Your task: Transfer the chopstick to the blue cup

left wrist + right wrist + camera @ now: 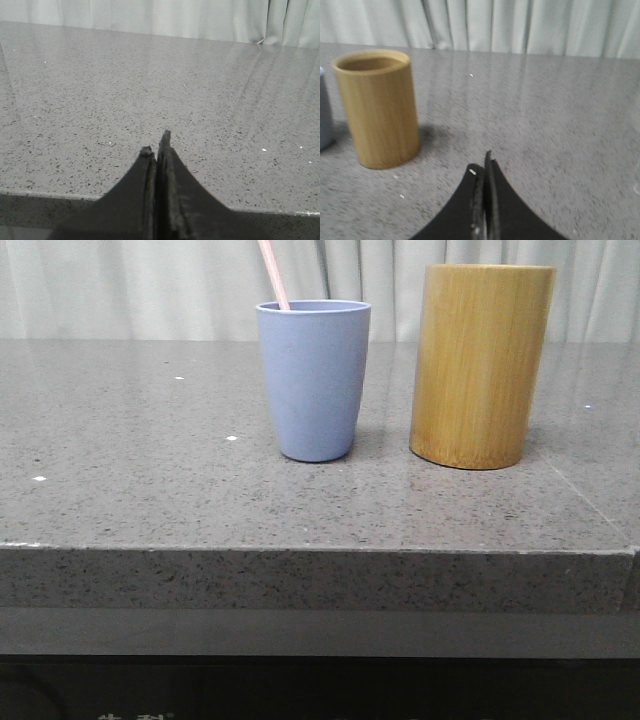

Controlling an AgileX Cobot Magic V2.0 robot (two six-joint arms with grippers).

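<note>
The blue cup (314, 378) stands upright near the middle of the grey table. A pale pink chopstick (273, 273) sticks out of it, leaning left, its top cut off by the frame's edge. The bamboo holder (481, 365) stands to its right and also shows in the right wrist view (377, 107), with an edge of the blue cup (324, 112) beside it. My left gripper (156, 145) is shut and empty over bare table. My right gripper (484, 165) is shut and empty, to the right of the holder. Neither gripper shows in the front view.
The speckled grey table (150, 460) ends in a front edge (300, 550) close to the camera. A pale curtain (150, 290) hangs behind the table.
</note>
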